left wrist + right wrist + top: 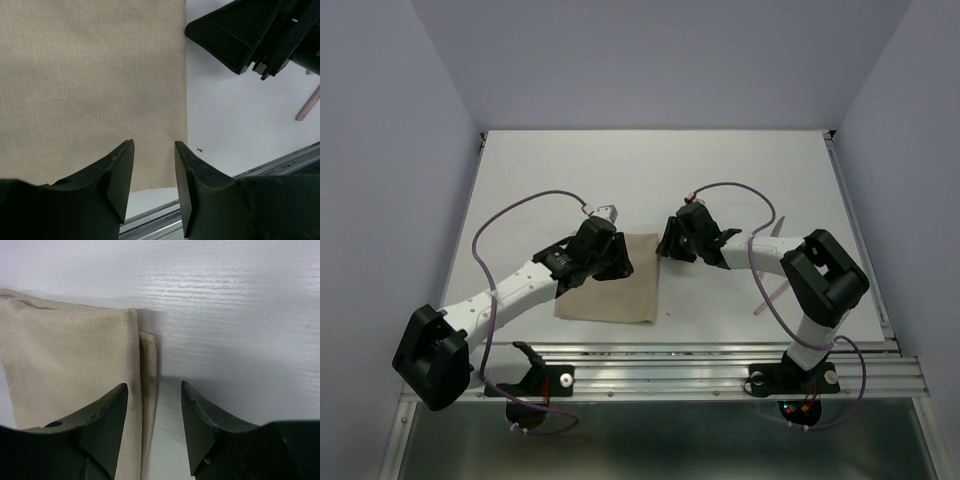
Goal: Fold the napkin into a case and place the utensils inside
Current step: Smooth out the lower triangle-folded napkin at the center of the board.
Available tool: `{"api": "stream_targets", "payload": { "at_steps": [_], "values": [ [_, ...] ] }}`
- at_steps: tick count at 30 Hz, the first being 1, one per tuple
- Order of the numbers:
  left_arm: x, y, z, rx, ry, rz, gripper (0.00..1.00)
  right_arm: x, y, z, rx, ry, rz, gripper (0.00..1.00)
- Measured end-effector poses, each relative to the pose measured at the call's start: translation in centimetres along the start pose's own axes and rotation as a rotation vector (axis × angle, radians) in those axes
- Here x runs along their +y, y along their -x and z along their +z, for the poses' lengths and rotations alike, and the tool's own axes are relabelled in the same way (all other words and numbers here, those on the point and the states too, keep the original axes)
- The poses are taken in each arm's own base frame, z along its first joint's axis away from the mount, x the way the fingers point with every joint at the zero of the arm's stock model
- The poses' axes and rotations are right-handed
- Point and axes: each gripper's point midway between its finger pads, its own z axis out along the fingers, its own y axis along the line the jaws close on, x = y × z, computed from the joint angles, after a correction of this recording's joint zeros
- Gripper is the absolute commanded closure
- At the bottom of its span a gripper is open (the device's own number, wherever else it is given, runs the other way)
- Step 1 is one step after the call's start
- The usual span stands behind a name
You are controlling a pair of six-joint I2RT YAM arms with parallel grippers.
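The beige napkin lies flat on the white table as a folded rectangle. My left gripper hovers over its middle, towards the right side, open, with cloth showing between the fingers and nothing gripped. My right gripper is at the napkin's far right corner, open. In the right wrist view the napkin's layered edge runs between the open fingers. Two utensils' pale pink handles lie to the right by my right arm, and also show in the left wrist view. Their metal ends are hidden.
A metal rail runs along the table's near edge, just beyond the napkin's near side. Pale walls enclose the table on three sides. A small dark speck lies right of the napkin. My right gripper's body is close to my left one.
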Motion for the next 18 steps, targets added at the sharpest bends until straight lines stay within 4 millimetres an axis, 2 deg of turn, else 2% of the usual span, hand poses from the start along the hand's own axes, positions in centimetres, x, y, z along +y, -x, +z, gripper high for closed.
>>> {"api": "stream_targets", "payload": {
  "at_steps": [4, 7, 10, 14, 18],
  "values": [
    [-0.6, -1.8, 0.0, 0.032, -0.009, 0.013, 0.53, 0.4, 0.8, -1.5, -0.031, 0.022, 0.003, 0.49],
    [-2.1, -3.9, 0.0, 0.072, -0.03, 0.052, 0.54, 0.6, 1.9, -3.4, -0.073, 0.044, 0.013, 0.5],
    [-3.2, -6.4, 0.5, 0.131, -0.036, 0.097, 0.56, 0.0, 2.9, -4.3, -0.106, 0.044, 0.032, 0.51],
    [-3.8, -8.9, 1.4, 0.194, -0.017, 0.142, 0.61, -2.2, 1.7, -3.6, -0.068, -0.003, 0.045, 0.61],
    [-4.2, -11.0, 1.8, 0.239, -0.006, 0.16, 0.62, -3.2, -0.1, -2.1, 0.006, -0.028, 0.027, 0.62]
  ]
}}
